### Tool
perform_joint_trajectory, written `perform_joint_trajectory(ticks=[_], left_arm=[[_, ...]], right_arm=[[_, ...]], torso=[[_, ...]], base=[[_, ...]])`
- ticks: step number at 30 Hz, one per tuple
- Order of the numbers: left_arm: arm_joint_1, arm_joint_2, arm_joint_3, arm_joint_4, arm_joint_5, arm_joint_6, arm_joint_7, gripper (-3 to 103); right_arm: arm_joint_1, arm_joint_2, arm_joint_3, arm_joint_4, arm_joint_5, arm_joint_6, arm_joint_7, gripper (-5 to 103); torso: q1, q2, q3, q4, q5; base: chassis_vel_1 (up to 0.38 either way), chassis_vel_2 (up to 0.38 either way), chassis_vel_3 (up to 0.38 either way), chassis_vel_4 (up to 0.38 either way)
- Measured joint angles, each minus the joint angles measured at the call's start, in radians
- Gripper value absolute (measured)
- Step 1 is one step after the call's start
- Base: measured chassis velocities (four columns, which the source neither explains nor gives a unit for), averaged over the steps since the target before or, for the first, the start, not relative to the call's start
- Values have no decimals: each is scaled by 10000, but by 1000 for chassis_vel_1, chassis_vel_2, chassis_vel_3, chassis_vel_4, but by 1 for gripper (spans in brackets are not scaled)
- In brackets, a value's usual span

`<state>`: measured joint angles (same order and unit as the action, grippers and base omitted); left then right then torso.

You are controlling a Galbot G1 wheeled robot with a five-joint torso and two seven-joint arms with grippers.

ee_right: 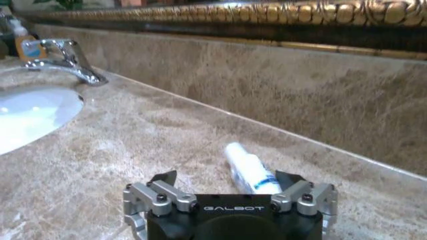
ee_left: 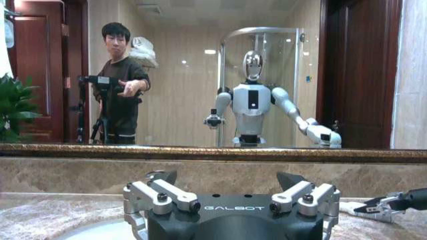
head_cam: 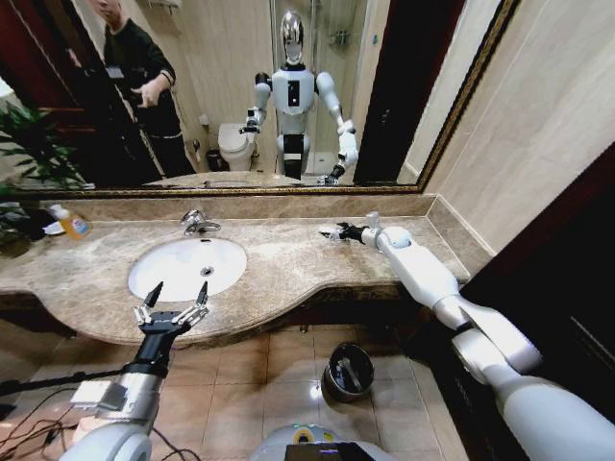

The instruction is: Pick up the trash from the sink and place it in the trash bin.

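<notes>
On the marble desk (head_cam: 288, 264), white sink (head_cam: 187, 266) with bare bowl. Below on the floor, trash bin (head_cam: 348, 371) holding a pale scrap. Right gripper (ee_right: 230, 186), jaws spread around a white blue-marked tube (ee_right: 248, 168) near the back wall. Left gripper (head_cam: 173, 305) by sink's front rim, jaws spread.
</notes>
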<state>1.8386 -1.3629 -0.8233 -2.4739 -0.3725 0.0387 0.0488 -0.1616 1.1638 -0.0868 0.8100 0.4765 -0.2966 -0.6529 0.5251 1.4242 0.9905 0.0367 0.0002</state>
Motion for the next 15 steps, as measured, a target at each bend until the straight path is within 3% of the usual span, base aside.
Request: perform_joint_trajectory(ticks=[6,11,13,14,15], left_arm=[[0,0,0,0,0,0,0,100],[0,0,0,0,0,0,0,100],[0,0,0,0,0,0,0,100],[0,0,0,0,0,0,0,100],[0,0,0,0,0,0,0,100]], right_arm=[[59,186,65,-273,-402,-46,66,85],[47,196,93,-292,-559,-43,205,63],[31,188,94,-276,-564,-44,212,63],[-44,154,94,-206,-568,-37,245,52],[-75,139,93,-173,-567,-34,280,52]], torso=[[0,0,0,2,-1],[0,0,-1,1,-3],[0,0,-1,1,-3],[0,0,0,1,-2],[0,0,0,1,-1]], base=[[0,0,0,0],[0,0,0,0],[0,0,0,0],[0,0,0,0],[0,0,0,0]])
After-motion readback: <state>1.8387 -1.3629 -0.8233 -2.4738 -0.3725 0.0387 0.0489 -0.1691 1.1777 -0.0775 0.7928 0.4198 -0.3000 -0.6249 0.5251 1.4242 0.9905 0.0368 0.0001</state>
